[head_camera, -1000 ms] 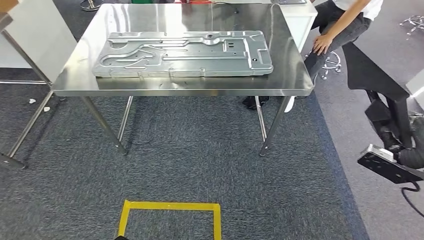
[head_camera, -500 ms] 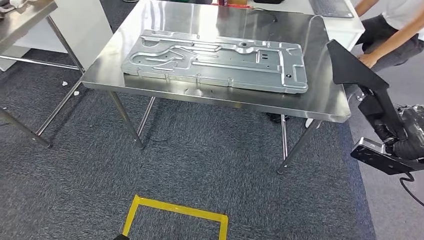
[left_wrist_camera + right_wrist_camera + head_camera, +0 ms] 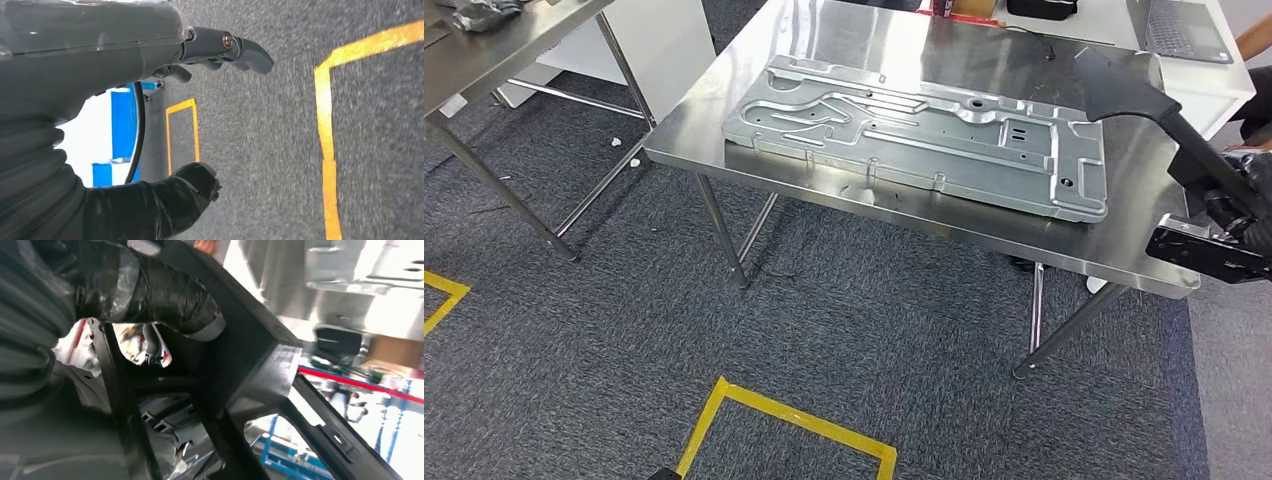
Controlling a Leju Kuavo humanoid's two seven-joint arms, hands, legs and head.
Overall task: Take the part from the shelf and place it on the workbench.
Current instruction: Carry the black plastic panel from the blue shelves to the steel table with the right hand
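**A:** Where is the part?

**B:** The black part (image 3: pixel 1169 120) is in the right hand (image 3: pixel 1239 205), carried over the near right corner of the workbench (image 3: pixel 984 240). Its broad end reaches out past the fingers (image 3: pixel 1246 180) above the steel top; the flat plate just on the near side of them is the wrist camera.

**A:** How will it handle?

**B:** I judge it a stiff, light moulding, a long angled strut with ribs. It should not flex, but the long arm gives leverage, so a hold near the middle bend, where the fingers are clamped now, looks soundest.

**A:** And the left hand?

**B:** The left hand (image 3: pixel 200 100) hangs over grey carpet (image 3: pixel 260 150) with yellow tape (image 3: pixel 327 150). The thumb and dark fingers are apart, with nothing between them.

**A:** What do the views add to each other?

**B:** The right wrist view shows a wrapped finger (image 3: pixel 150 292) pressed across the part's ribs. The head view gives the big stamped metal panel (image 3: pixel 924 135) already lying on the workbench, beyond the fingers, with bare steel nearer them.
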